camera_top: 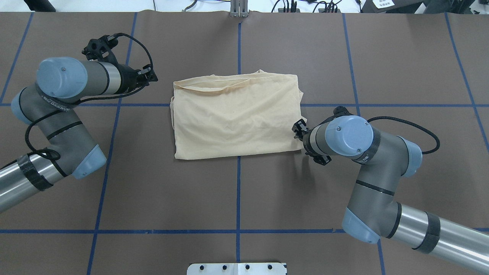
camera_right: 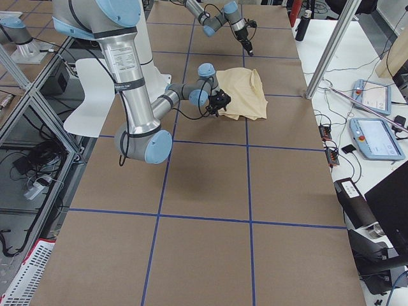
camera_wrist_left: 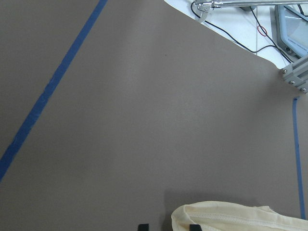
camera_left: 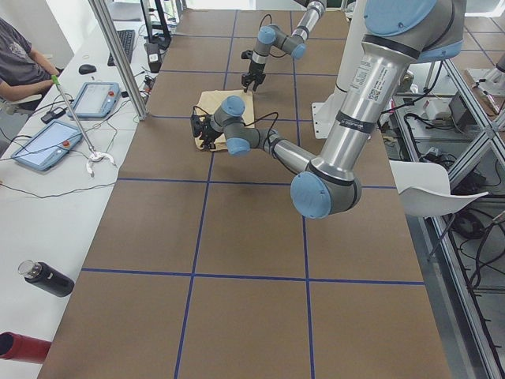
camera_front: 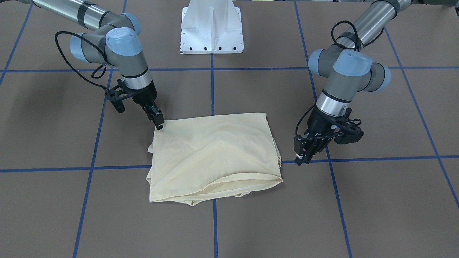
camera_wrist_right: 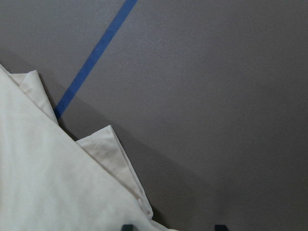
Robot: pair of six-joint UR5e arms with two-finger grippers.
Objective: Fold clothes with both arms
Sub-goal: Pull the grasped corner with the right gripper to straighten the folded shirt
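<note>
The clothes are one pale yellow-beige shirt folded into a rough rectangle in the middle of the brown table, plain side up. My left gripper hangs low just off the shirt's far corner on my left, apart from the cloth. In the left wrist view its fingertips stand a little apart and the shirt's hem lies just ahead. My right gripper is open at the shirt's near corner on my right. The shirt's layered corner lies by one fingertip.
Blue tape lines grid the brown table. The white pedestal base stands at the robot's side. In the exterior left view, a side bench holds tablets, a dark bottle and a metal post, with a person seated there.
</note>
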